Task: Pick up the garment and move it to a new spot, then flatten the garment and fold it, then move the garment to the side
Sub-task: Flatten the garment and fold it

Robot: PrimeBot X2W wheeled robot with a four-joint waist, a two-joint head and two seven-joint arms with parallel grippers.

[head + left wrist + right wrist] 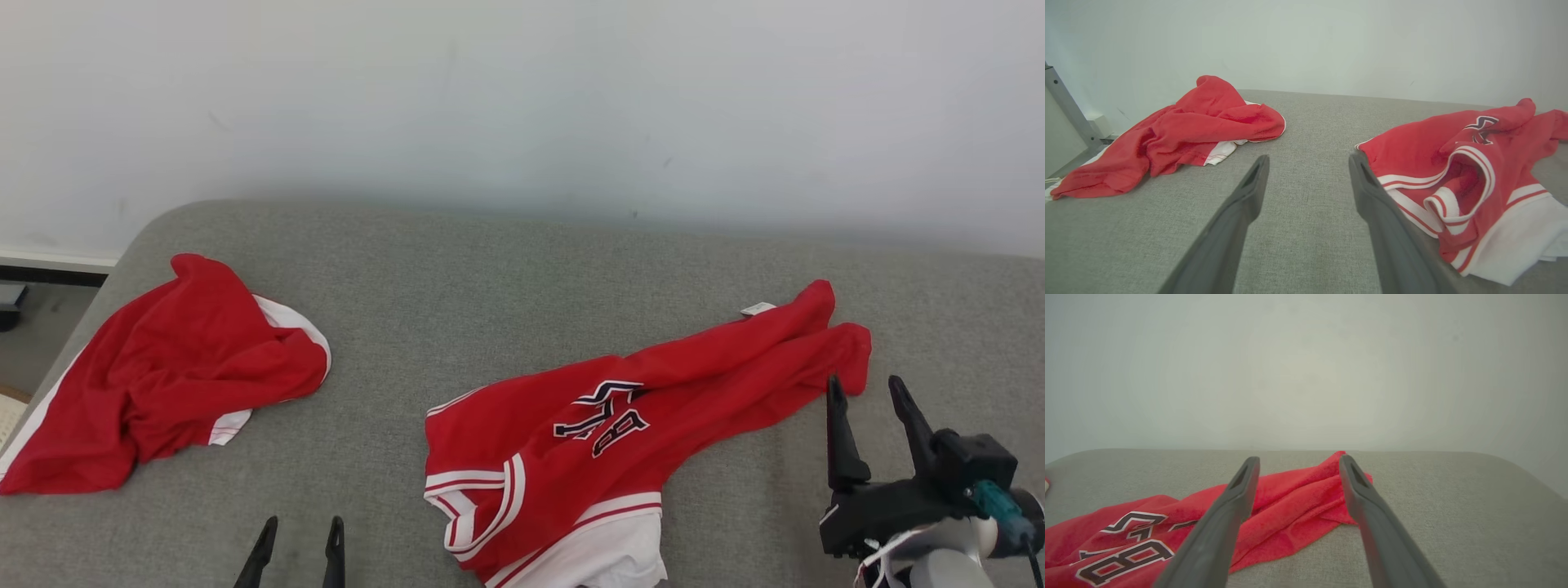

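Note:
The garment (620, 441) is a red jersey with dark lettering and white-striped trim. It lies crumpled and stretched out on the grey padded surface (490, 278), from the front middle towards the right. My right gripper (864, 384) is open just beside the garment's right end. In the right wrist view that red end (1294, 498) lies on the surface past my right gripper (1298, 458), ungripped. Near the front edge my left gripper (303, 523) is open, left of the jersey's collar (1453, 192). The left wrist view shows only grey fabric between the fingers of my left gripper (1308, 159).
A second red garment (171, 367) with white trim lies bunched at the surface's left edge; it also shows in the left wrist view (1200, 122). A pale wall (522, 106) runs behind. Floor (41, 327) lies beyond the left edge, where a grey metal post (1069, 110) stands.

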